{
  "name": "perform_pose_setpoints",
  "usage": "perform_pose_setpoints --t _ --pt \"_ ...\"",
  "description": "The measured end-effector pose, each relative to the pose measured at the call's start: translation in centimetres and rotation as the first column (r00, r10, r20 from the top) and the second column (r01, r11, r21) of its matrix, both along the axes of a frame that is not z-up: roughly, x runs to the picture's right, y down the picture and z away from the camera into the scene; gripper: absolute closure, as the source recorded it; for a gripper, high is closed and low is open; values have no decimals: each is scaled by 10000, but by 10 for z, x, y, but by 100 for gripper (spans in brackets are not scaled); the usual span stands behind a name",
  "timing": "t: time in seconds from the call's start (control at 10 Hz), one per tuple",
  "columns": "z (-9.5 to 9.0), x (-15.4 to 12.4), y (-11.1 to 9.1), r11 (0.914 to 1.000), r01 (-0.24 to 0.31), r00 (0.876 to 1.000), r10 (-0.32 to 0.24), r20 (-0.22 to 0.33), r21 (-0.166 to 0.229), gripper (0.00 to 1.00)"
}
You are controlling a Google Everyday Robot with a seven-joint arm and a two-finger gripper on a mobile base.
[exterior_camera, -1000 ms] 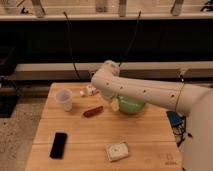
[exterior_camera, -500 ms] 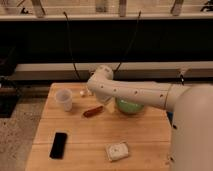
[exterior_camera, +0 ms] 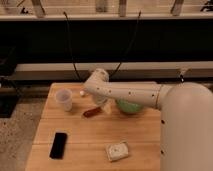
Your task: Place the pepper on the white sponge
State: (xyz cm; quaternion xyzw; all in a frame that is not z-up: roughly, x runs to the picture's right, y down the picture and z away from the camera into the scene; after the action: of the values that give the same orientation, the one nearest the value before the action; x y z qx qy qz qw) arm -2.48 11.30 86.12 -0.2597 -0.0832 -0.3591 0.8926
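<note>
A small, glossy, dark red-brown pepper (exterior_camera: 92,112) lies flat on the light wooden table (exterior_camera: 80,135), slightly slanted, with its right end pointing toward the gripper. The gripper (exterior_camera: 103,104) sits just right of the pepper and slightly behind it, low over the table under the bend of the white robot arm (exterior_camera: 130,92). Whether it is clenched or released cannot be told, and contact with the pepper cannot be told either. The white, squarish sponge (exterior_camera: 117,150) lies well in front of the pepper and to its right, apart from it. A translucent plastic cup (exterior_camera: 64,99) stands to the pepper's left and a little behind. A green bowl (exterior_camera: 129,106) sits to the pepper's right, partly behind the arm. A black, phone-like rectangle (exterior_camera: 58,145) lies in front of the pepper, to its left.
</note>
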Motion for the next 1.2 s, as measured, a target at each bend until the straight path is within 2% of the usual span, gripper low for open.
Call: perform_pose_setpoints --t 0.7,1.2 --pt "26 -20 12 9965 743 9969 -733 272 -383 20" --pt "37 -28 19 9933 966 9948 -943 392 -628 20"
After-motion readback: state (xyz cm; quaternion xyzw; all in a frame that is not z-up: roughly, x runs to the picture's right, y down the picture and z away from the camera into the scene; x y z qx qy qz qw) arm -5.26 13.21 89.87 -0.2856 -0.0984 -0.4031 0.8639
